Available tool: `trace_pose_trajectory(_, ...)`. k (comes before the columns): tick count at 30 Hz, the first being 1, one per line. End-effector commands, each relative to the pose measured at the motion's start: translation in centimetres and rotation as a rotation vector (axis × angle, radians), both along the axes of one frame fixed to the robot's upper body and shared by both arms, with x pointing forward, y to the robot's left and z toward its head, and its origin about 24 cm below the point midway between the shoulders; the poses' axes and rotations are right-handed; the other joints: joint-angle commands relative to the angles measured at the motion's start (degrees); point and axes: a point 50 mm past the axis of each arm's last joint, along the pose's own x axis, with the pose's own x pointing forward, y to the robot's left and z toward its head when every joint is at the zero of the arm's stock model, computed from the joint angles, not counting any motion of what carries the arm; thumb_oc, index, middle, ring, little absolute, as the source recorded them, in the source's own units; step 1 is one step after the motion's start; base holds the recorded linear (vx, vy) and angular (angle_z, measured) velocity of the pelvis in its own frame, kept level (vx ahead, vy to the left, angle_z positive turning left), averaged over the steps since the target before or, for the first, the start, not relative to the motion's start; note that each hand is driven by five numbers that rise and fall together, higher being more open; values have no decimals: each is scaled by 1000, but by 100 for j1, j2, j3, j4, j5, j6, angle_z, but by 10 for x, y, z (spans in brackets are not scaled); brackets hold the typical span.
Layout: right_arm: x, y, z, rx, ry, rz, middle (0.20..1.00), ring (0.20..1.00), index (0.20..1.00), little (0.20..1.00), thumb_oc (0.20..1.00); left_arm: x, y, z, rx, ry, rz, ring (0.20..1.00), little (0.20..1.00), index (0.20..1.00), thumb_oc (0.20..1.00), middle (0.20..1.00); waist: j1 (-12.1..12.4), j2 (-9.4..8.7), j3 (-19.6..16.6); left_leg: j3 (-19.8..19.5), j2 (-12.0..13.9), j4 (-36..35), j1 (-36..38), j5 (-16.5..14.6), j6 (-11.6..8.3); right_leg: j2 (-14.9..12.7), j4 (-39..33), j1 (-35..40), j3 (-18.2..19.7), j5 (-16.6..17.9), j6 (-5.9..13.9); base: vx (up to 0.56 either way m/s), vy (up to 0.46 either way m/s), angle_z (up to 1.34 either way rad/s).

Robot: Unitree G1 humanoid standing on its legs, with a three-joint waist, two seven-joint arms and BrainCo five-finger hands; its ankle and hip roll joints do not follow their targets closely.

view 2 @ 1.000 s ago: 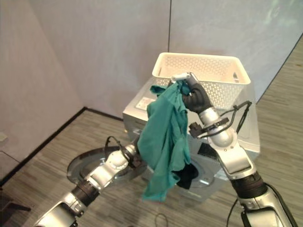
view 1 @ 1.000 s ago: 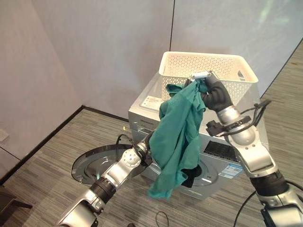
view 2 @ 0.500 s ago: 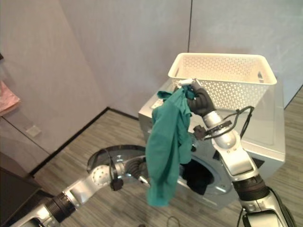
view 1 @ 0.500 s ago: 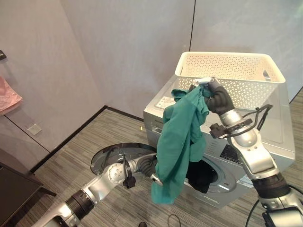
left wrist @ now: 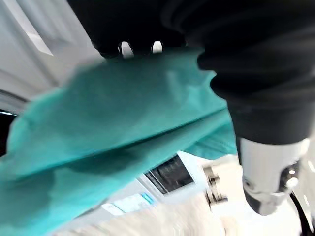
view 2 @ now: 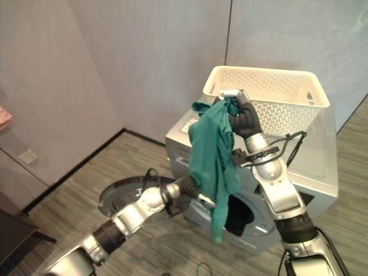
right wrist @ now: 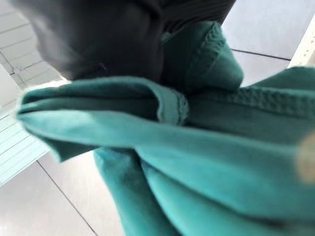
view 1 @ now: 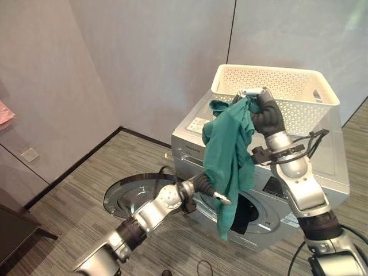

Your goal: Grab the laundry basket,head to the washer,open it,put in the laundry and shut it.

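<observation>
A green garment (view 1: 230, 149) hangs in front of the silver washer (view 1: 328, 167). My right hand (view 1: 265, 118) is shut on its top edge, just in front of the white perforated laundry basket (view 1: 287, 86) that stands on top of the washer. The right wrist view has the bunched green garment (right wrist: 206, 162) under the hand's dark cover. My left hand (view 1: 202, 185) reaches from the lower left and meets the garment's lower half, partly behind the cloth. The round washer door (view 1: 129, 195) is swung open to the left. Dark laundry (view 1: 246, 211) lies in the drum opening.
The washer stands against grey walls near a corner, on striped grey flooring. A dark piece of furniture (view 1: 11, 230) sits at the lower left, and a pink cloth (view 1: 4, 112) hangs at the left edge.
The camera has shifted a little. My left hand has moved from beside the open door to the garment's lower half, and the hem hangs higher. My right hand keeps its hold.
</observation>
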Motion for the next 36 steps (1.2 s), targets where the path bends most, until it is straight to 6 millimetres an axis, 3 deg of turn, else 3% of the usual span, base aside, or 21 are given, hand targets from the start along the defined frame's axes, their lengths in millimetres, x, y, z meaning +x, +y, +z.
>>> trace_pose_trajectory(1, -8, -2, 46, 36, -212, -10, 200, 200, 200, 200, 200, 16, -14, 7, 33, -46, -3, 1000, 1000, 1000, 1000, 1000, 52, -105, -16, 5, 244, 40, 418, -926, -23, -114, 274, -389, 41, -307, -133, 0, 0, 0)
trace_pose_trajectory(8, -6, 2, 44, 73, -206, -10, 200, 200, 200, 200, 200, 17, -28, 3, 22, -13, 21, 1000, 1000, 1000, 1000, 1000, 22, -103, -10, 34, 240, 40, 456, -942, -6, -119, 324, -403, 58, -337, -134, 0, 0, 0)
trace_pose_trajectory(12, -5, 8, 40, 99, -189, 2, 200, 200, 200, 200, 200, 19, -35, 4, -107, 87, 93, 1000, 1000, 1000, 1000, 1000, -19, -104, -6, 71, 247, 36, 474, -946, -7, -125, 327, -397, 78, -331, -133, 0, 0, 0)
trace_pose_trajectory(21, -7, 17, 28, 113, -150, 31, 200, 200, 200, 200, 200, 34, -19, 22, -269, 79, 237, 1000, 1000, 1000, 1000, 1000, -39, -142, -2, 151, 257, 32, 492, -950, -15, -111, 294, -400, 116, -299, -129, 1, 0, -1)
trace_pose_trajectory(22, -8, 18, 27, 113, -148, 37, 200, 200, 200, 200, 200, 35, -17, 24, -288, 76, 252, 526, 526, 526, 526, 526, -44, -151, -6, 158, 256, 32, 491, -950, -16, -110, 287, -398, 113, -295, -125, 0, 0, 0)
trace_pose_trajectory(23, -8, 18, 26, 111, -144, 38, 200, 200, 200, 200, 200, 38, -11, 26, -315, 73, 288, 200, 200, 200, 200, 200, -37, -161, -3, 161, 256, 32, 489, -950, -18, -111, 285, -403, 116, -292, -127, 0, 0, 0)
trace_pose_trajectory(30, -9, 14, 18, 94, -122, 30, 200, 200, 200, 200, 200, 40, 12, 26, -417, 83, 388, 200, 200, 200, 200, 200, -39, -228, -18, 228, 276, 32, 501, -969, -23, -101, 271, -422, 181, -261, -116, 1, -1, -2)
trace_pose_trajectory(31, -10, 12, 16, 90, -116, 24, 231, 231, 231, 231, 231, 40, 16, 25, -424, 80, 405, 200, 200, 200, 200, 200, -39, -241, -17, 240, 281, 32, 505, -972, -23, -98, 266, -423, 188, -259, -115, 1, -7, -9)
trace_pose_trajectory(32, -10, 11, 15, 86, -112, 19, 294, 294, 294, 294, 294, 40, 18, 25, -432, 78, 418, 200, 200, 200, 200, 200, -46, -253, -13, 248, 283, 32, 509, -977, -23, -98, 263, -428, 196, -255, -112, 5, -5, -8)
trace_pose_trajectory(34, -10, 8, 10, 81, -97, 8, 492, 492, 492, 492, 492, 40, 25, 25, -441, 62, 441, 200, 200, 200, 200, 200, -48, -274, -21, 271, 286, 32, 519, -986, -21, -98, 253, -432, 236, -246, -107, 6, -2, -11)
trace_pose_trajectory(35, -10, 6, 9, 80, -91, 3, 520, 520, 520, 520, 520, 40, 28, 24, -440, 55, 451, 200, 200, 200, 200, 200, -51, -280, -19, 280, 288, 32, 523, -989, -22, -97, 252, -435, 246, -242, -104, 1, -1, -10)
trace_pose_trajectory(36, -10, 4, 6, 78, -82, -3, 645, 645, 645, 645, 645, 40, 31, 24, -438, 47, 464, 200, 200, 200, 200, 200, -57, -285, -14, 290, 290, 32, 524, -989, -23, -98, 249, -437, 252, -237, -104, -3, -2, -8)
